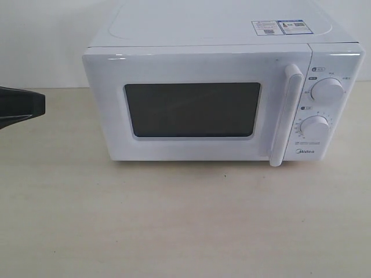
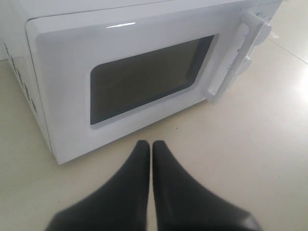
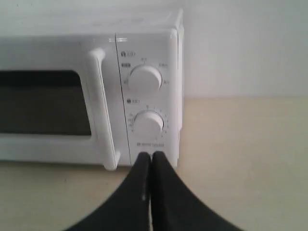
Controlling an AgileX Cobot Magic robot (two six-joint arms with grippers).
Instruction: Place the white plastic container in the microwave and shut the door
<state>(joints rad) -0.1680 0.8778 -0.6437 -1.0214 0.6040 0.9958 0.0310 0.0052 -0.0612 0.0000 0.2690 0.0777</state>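
The desk [image 1: 185, 220] fills the foreground in front of the microwave [image 1: 220, 29], which stands square-on with its door [image 1: 107, 81] pressed flush and shut. The white plastic container shows in no view. The dark window [image 1: 192, 110] gives nothing away, so whether it sits inside the microwave cannot be told. The tall handle [image 1: 287, 116] runs down the door's edge beside the two dials [image 1: 326, 91], free for a pull. The left end effector [image 2: 150, 147] hangs off the microwave's side away from the handle, fingers pinched together on nothing. The right end effector [image 3: 150, 156] faces the dial panel, likewise closed and empty. Only the left is still; the right is moving.
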